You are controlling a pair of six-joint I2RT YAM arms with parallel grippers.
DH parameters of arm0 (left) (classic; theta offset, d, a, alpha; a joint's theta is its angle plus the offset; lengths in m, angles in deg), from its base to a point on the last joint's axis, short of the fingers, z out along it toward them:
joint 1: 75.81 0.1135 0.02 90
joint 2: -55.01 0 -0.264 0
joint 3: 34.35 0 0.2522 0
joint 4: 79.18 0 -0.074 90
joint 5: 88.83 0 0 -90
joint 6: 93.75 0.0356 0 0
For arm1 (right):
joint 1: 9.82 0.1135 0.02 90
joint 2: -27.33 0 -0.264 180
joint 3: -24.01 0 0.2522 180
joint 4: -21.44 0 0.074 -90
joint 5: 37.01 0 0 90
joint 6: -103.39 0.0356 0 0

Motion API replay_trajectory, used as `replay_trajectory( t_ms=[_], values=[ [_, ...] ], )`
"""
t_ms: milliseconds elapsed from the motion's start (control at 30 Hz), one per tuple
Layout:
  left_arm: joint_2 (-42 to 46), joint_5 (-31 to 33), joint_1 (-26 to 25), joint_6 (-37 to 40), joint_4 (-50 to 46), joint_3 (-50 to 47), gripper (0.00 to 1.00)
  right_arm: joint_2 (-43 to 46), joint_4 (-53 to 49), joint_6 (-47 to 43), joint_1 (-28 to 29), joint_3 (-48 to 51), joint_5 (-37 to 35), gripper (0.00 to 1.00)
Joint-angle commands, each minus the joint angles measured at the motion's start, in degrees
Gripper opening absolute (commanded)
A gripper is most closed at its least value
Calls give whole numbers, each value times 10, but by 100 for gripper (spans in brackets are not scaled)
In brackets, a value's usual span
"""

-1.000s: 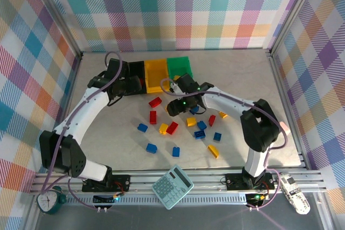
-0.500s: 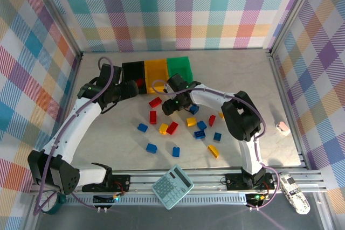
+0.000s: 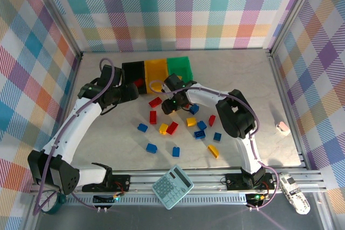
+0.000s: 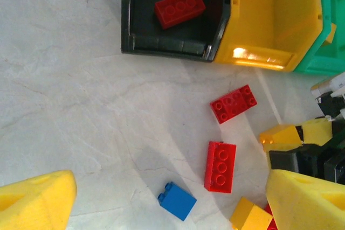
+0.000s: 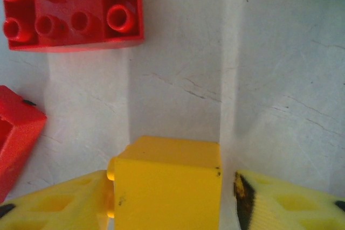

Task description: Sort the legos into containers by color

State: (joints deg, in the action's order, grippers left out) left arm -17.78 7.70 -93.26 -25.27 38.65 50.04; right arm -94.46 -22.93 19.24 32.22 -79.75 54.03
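Observation:
Three bins stand in a row at the back: black (image 3: 131,71), yellow (image 3: 156,72) and green (image 3: 179,66). One red lego (image 4: 179,8) lies in the black bin (image 4: 215,4). My left gripper (image 3: 131,91) hovers open and empty just in front of that bin, over a blue lego (image 4: 177,200) and a red lego (image 4: 220,166). My right gripper (image 3: 171,106) is low at the table with a yellow lego (image 5: 167,187) between its fingers. The left finger touches the studs, and a thin strip of table shows at the right finger (image 5: 280,203).
Red, blue and yellow legos lie scattered mid-table (image 3: 183,127), and two red ones (image 5: 70,9) sit just beyond my right gripper. A teal calculator (image 3: 172,187) rests on the front rail. Checkered walls close in the left, back and right.
My left gripper drew back from over the black bin, where a red lego now lies. My right gripper slid slightly left and its elbow swung inward.

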Motion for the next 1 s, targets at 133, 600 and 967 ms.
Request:
replay_trajectory(
  t_ms=[133, 600, 967],
  values=[
    [4, 4, -20, 1, -20, 3, 90, -1, -29, -16, 3, -23, -23, 42],
    [27, 8, -72, -38, -27, -28, 89, 62, -77, -27, -79, -120, -15, 41],
    [25, 33, -130, -94, -22, -65, 89, -89, -124, -20, -141, -352, 11, 43]
  ],
)
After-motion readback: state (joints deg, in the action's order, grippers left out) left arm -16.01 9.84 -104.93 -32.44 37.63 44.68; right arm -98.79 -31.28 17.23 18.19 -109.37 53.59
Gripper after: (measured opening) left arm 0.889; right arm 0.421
